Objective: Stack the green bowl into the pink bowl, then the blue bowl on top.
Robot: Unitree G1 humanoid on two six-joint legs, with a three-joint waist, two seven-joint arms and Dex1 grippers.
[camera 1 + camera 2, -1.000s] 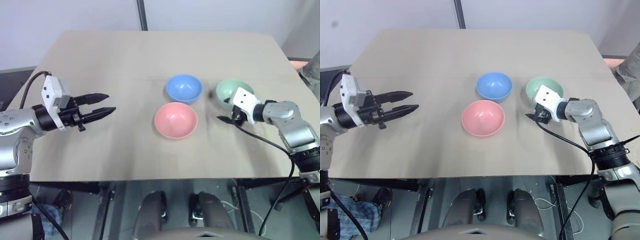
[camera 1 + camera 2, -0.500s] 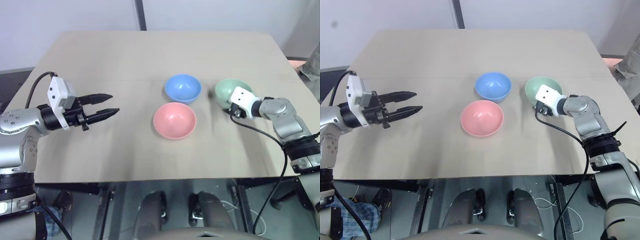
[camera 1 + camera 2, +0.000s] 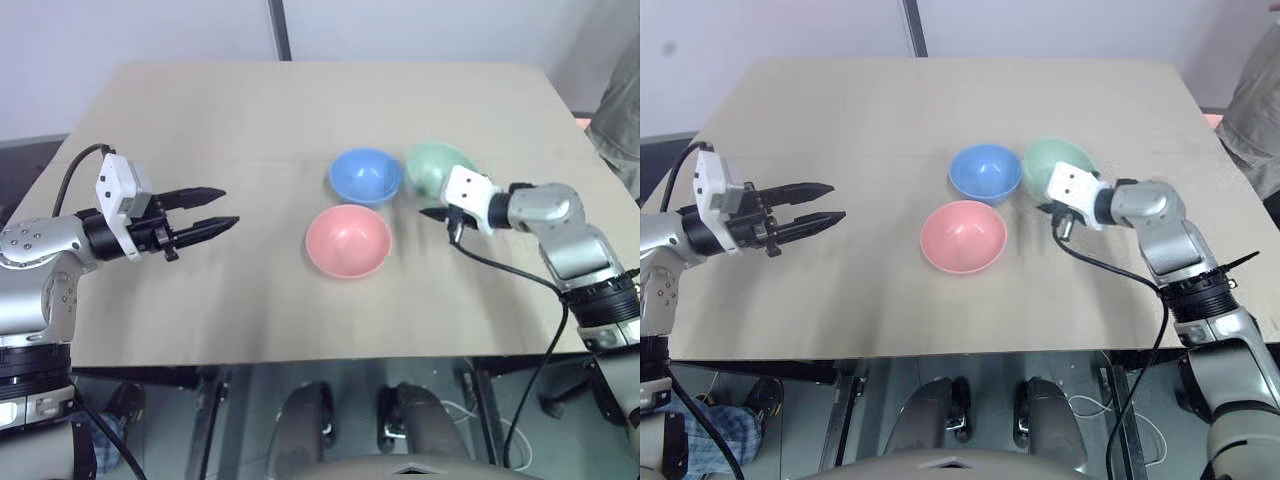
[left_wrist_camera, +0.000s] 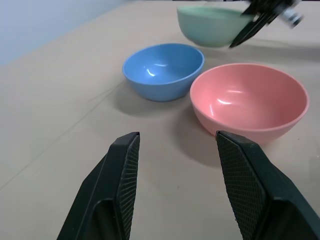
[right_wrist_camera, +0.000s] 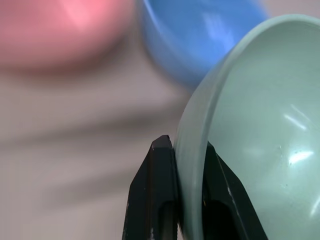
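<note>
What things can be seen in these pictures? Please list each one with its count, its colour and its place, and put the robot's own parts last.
table: one, beige, under everything.
pink bowl: one, salmon pink, on the table near the middle, nearest the robot of the three bowls.
blue bowl: one, sky blue, on the table just behind the pink bowl.
green bowl: one, pale mint green, right of the blue bowl, tilted, its rim pinched by the right hand.
person: one, partly seen at the table's right edge.
left hand: one, black fingers, open, over the left part of the table, apart from the bowls.
right hand: one, black fingers, shut on the green bowl's rim.
</note>
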